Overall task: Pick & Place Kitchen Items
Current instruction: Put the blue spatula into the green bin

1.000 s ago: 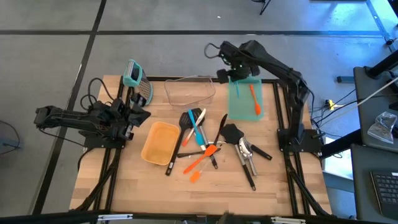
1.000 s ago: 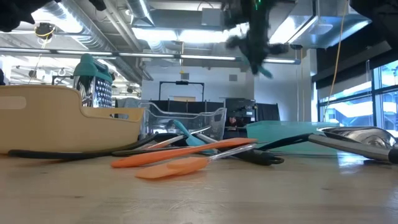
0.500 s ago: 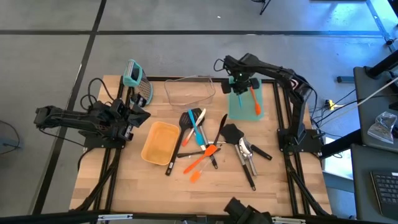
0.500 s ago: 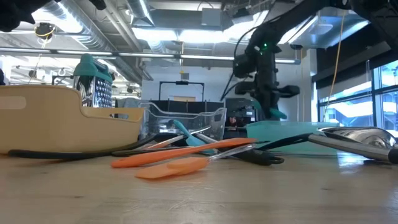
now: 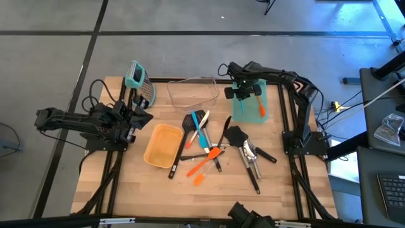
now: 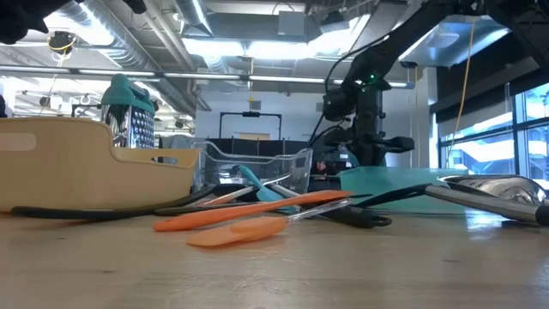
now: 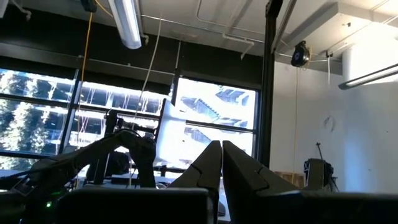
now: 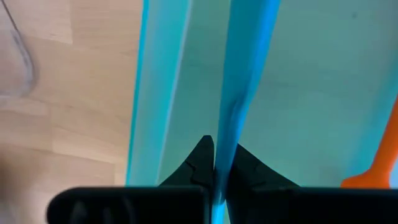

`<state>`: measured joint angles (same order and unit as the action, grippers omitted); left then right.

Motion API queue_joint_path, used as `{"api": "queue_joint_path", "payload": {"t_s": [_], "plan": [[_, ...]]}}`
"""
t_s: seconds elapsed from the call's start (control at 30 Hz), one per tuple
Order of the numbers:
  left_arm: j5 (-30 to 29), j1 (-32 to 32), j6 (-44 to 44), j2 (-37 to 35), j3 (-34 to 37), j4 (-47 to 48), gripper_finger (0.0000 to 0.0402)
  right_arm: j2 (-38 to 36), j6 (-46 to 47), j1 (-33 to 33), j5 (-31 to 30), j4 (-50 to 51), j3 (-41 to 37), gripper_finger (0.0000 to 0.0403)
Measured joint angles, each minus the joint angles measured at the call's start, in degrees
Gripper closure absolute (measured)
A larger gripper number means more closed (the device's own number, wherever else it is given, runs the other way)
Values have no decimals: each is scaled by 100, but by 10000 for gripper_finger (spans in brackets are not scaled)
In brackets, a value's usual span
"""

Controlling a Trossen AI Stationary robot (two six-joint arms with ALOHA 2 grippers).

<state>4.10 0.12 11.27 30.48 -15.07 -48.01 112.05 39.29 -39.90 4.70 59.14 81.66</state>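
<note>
The wooden table carries everything. At its far right corner lies my teal tray, and my right gripper sits low over the tray's near-left part. From my right wrist I see my two fingers pinched tight on a teal spatula, its long handle running out over the tray floor. An orange spatula lies in the same tray, just beside the one I hold.

Left of the tray stands a clear bin, then a yellow tub, with a teal-handled grater at the far left edge.

The remaining utensils lie heaped mid-table — black turners, orange and teal spatulas, a silver scoop.

My left gripper waits at the left edge beside the tub, fingers closed together — nothing between them.
</note>
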Motion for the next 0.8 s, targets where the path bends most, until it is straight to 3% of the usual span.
{"api": "queue_joint_path", "payload": {"t_s": [0.8], "plan": [[-1, -2, -4, 0, 0, -22, 394, 0, 11, -4, -3, -435, -454, 390]]}}
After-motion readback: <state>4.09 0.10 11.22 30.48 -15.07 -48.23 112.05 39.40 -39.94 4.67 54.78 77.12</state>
